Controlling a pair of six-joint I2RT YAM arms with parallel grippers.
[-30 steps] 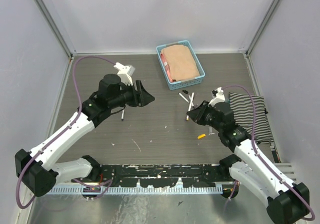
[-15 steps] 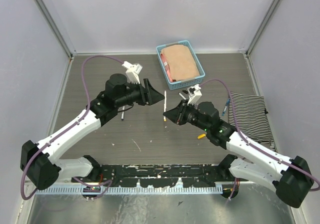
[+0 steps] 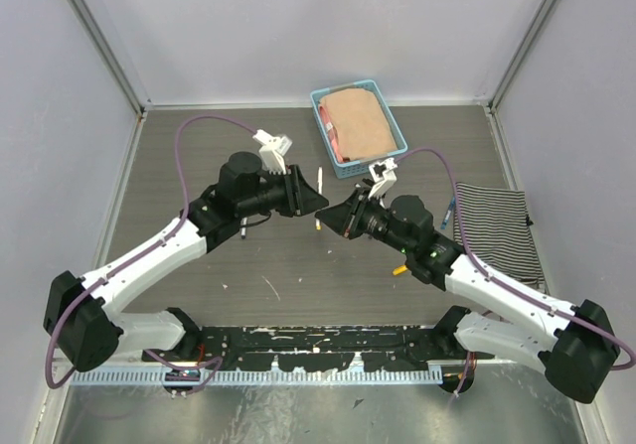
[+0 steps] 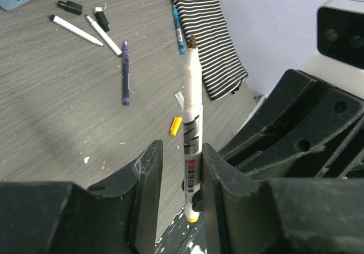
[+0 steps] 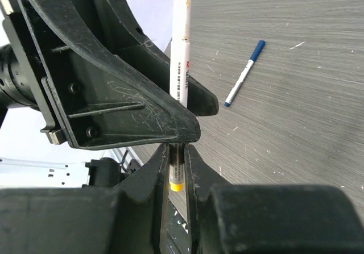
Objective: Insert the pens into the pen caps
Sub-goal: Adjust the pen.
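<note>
Grey wood-grain table [image 3: 278,265], pale walls [image 3: 298,27] round it. Blue basket [image 3: 366,168] w/ tan cloth [image 3: 360,121] at 12 o'clock, striped cloth [image 3: 502,225] at 3. My pincers meet mid-table, tip to tip. Right pincer [image 5: 177,152] pinches the white pen [image 3: 320,179] near its yellow end, tip pointing to 12. Left pincer [image 4: 181,149] is spread astride the same barrel, gap on one side. Twd the striped cloth lie a purple pen [image 4: 125,72], loose white pens [image 4: 75,30] [image 4: 104,35], black cap [image 4: 69,7], yellow cap [image 4: 176,125], and a blue pen [image 4: 178,29] beside the cloth. From above, my right arm hides most of them. Barrel print is black and red, too small to read.
</note>
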